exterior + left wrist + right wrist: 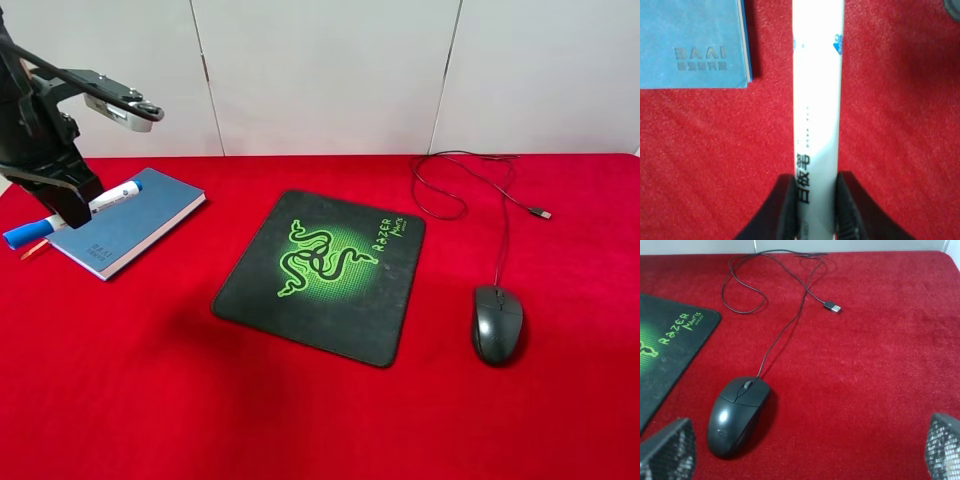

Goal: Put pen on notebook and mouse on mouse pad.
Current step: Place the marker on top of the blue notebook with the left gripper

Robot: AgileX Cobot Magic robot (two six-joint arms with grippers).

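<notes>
My left gripper [78,208] is shut on the white pen [115,195], whose blue cap end pokes out to the left. In the left wrist view the pen [817,100] runs out from between the black fingers [785,210], over red cloth beside a corner of the slate-blue notebook [690,45]. The notebook [130,225] lies at the far left of the table, partly under the pen. The black mouse pad [325,275] with its green logo lies mid-table. The black mouse [497,323] sits on the cloth to its right. My right gripper [805,455] hovers open near the mouse [735,417], apart from it.
The mouse's thin cable [470,190] loops back toward the table's far edge and ends in a USB plug [832,307]. An orange ribbon [30,250] sticks out of the notebook. Red cloth [150,400] covers the table; a white wall stands behind.
</notes>
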